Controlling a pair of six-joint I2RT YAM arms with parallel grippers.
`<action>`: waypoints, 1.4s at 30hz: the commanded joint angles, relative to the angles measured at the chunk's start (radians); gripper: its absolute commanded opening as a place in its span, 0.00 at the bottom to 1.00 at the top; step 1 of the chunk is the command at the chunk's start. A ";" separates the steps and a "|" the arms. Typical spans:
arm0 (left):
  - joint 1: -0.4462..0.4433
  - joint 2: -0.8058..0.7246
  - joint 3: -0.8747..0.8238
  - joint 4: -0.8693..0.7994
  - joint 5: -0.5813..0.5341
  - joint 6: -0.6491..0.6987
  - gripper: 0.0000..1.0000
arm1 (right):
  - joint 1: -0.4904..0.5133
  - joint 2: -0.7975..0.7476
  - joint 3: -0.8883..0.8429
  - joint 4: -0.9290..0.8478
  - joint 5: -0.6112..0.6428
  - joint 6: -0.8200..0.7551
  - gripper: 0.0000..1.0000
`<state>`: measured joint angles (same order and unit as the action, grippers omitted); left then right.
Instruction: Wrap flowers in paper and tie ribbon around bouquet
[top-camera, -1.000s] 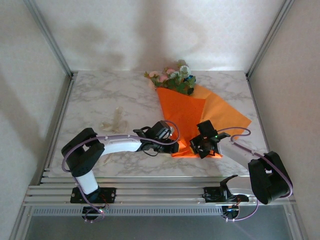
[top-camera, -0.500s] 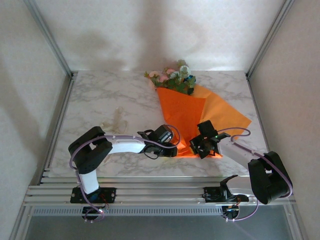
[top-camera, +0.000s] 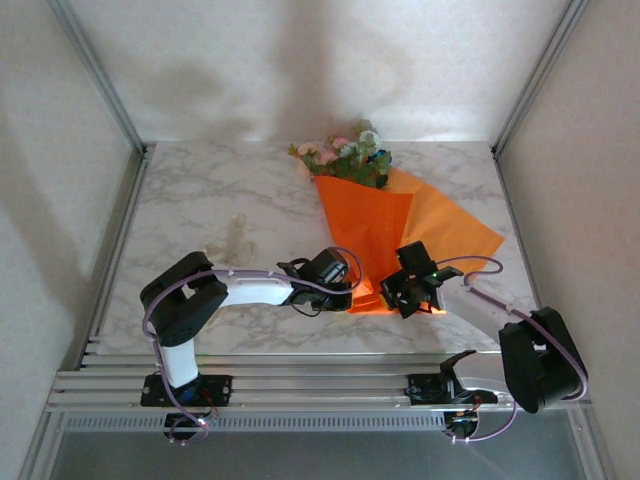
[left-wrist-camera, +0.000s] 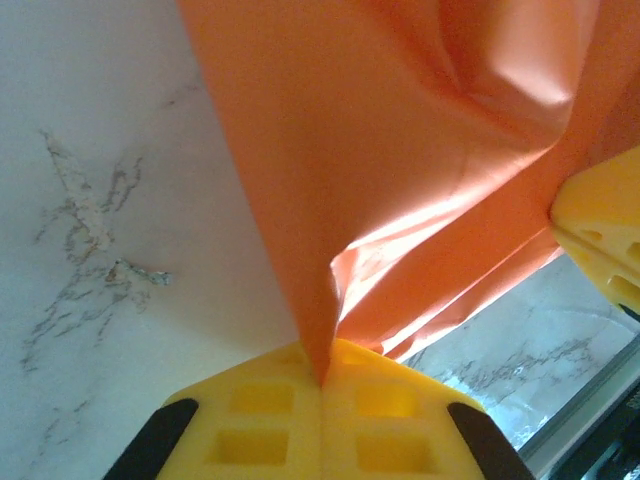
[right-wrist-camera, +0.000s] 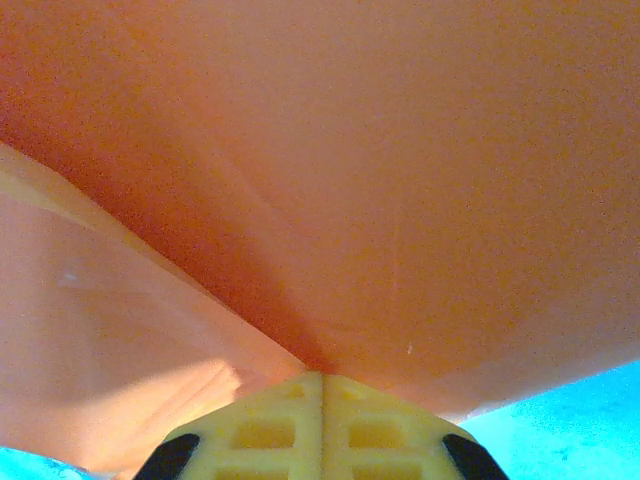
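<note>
The bouquet lies on the marble table, with the flowers (top-camera: 345, 155) at the far end poking out of the orange paper (top-camera: 380, 225). The paper is folded into a cone narrowing toward me. My left gripper (top-camera: 352, 292) is at the cone's near tip from the left. In the left wrist view it (left-wrist-camera: 322, 372) is shut on a fold of the paper (left-wrist-camera: 400, 150). My right gripper (top-camera: 402, 290) holds the tip from the right. It (right-wrist-camera: 322, 378) is shut on the paper (right-wrist-camera: 330, 180). The pale ribbon (top-camera: 232, 240) lies loose on the table to the left.
Aluminium rails (top-camera: 300, 385) run along the near table edge, close behind both grippers. Slanted frame posts (top-camera: 100, 75) and white walls close in the sides and back. Bare marble (top-camera: 200, 200) lies left of the bouquet around the ribbon.
My left gripper has come down a little at the cone's near tip and closed on the paper. The right gripper has stayed shut on the paper, barely moving.
</note>
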<state>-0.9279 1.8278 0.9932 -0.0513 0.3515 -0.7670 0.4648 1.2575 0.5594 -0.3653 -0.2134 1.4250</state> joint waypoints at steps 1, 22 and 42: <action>0.004 -0.037 0.020 0.036 0.014 -0.051 0.00 | -0.002 -0.067 -0.019 -0.068 -0.024 0.007 0.21; 0.040 -0.026 0.121 -0.031 0.164 -0.032 0.00 | 0.106 -0.231 -0.222 0.337 0.108 0.365 0.70; 0.058 0.009 0.144 -0.060 0.233 -0.016 0.00 | 0.187 -0.252 -0.290 0.434 0.231 0.369 0.60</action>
<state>-0.8749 1.8297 1.1149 -0.1081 0.5514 -0.7822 0.6323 1.0069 0.2798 0.0429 -0.0380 1.7760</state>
